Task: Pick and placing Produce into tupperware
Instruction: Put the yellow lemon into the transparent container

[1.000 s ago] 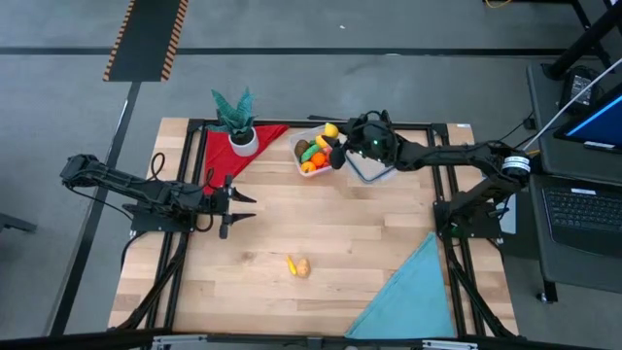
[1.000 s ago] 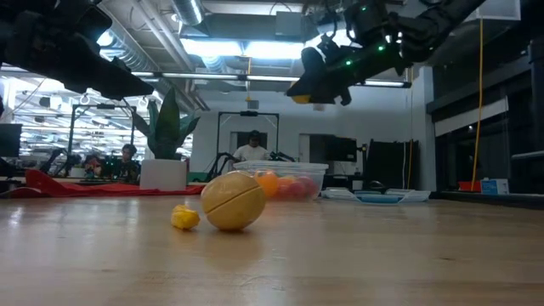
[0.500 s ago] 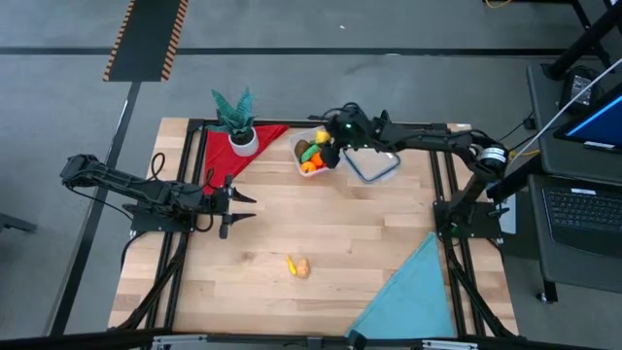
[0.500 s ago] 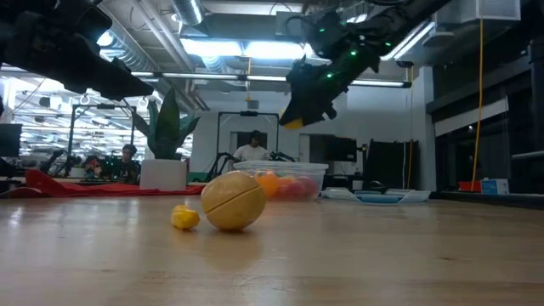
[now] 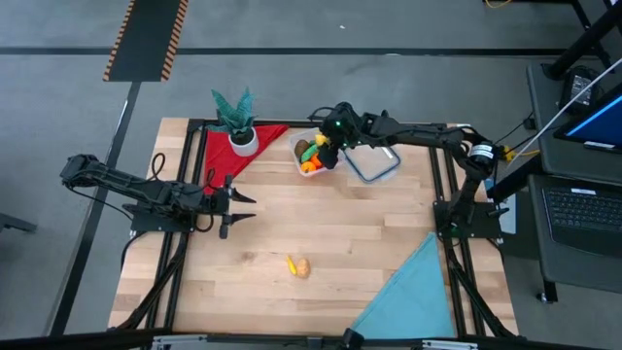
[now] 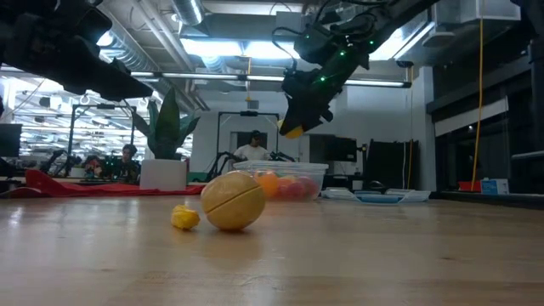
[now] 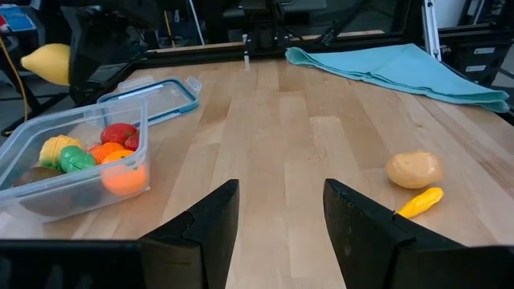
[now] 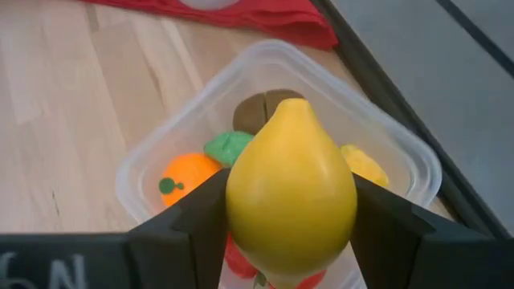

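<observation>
High view: right gripper (image 5: pixel 335 146) clamped yellow lemon (image 8: pixel 291 189) over part-filled tupperware (image 5: pixel 303 138); left gripper (image 5: pixel 236 201) open, empty; two produce pieces (image 5: pixel 298 265) left on table (image 5: pixel 369 233).

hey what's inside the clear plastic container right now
The container holds an orange, a green piece, a brown piece, a yellow piece and something red. The lemon in the right gripper's fingers covers the middle.

clear plastic tupperware (image 8: pixel 273 120), wooden table (image 5: pixel 321 233)
</observation>
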